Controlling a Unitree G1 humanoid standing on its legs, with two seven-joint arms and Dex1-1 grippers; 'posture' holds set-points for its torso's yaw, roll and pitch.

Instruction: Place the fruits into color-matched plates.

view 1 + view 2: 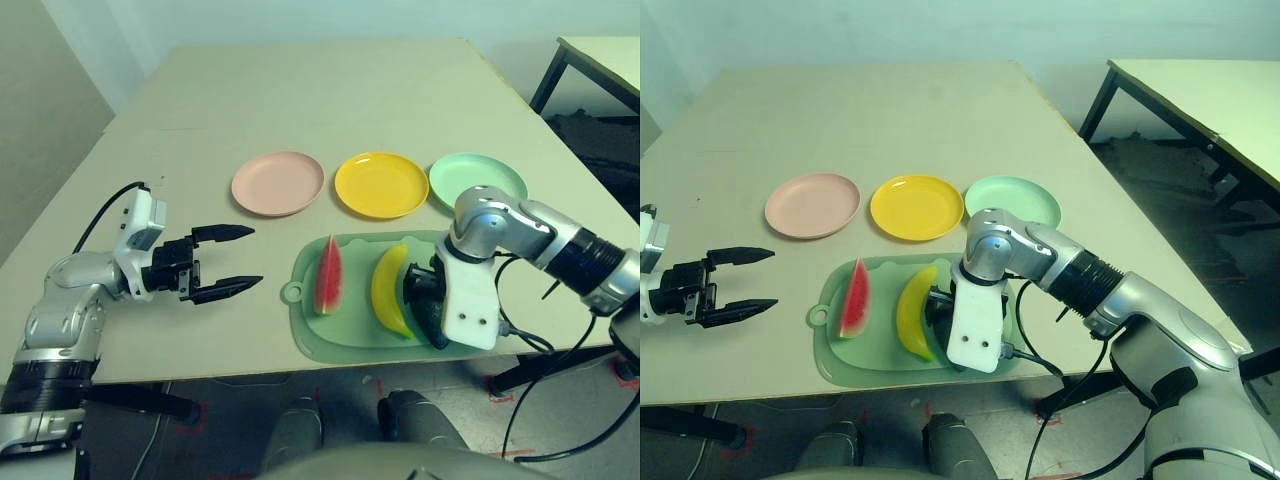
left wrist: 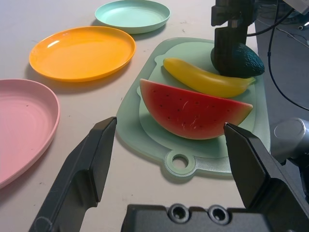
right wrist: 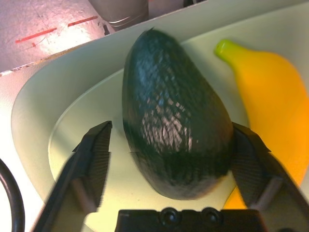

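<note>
A dark green avocado [image 3: 174, 135] lies on the green mat [image 1: 350, 342], at the mat's right end. My right gripper [image 3: 172, 129] reaches down over it, open, a finger on each side; one finger touches the skin, the other stands a little off. The yellow banana [image 1: 390, 290] lies just left of the avocado, and the red watermelon wedge [image 1: 328, 277] lies further left on the mat. Behind the mat stand the pink plate [image 1: 278, 183], the yellow plate [image 1: 381, 184] and the mint green plate [image 1: 478, 178], all bare. My left gripper [image 1: 252, 257] hovers open, left of the mat, pointing at the watermelon.
The mat has a ring tab [image 1: 292, 293] on its left side, facing my left gripper. Bare tabletop [image 1: 300, 90] stretches behind the plates. A second table [image 1: 1200, 90] stands off to the right, with a gap between.
</note>
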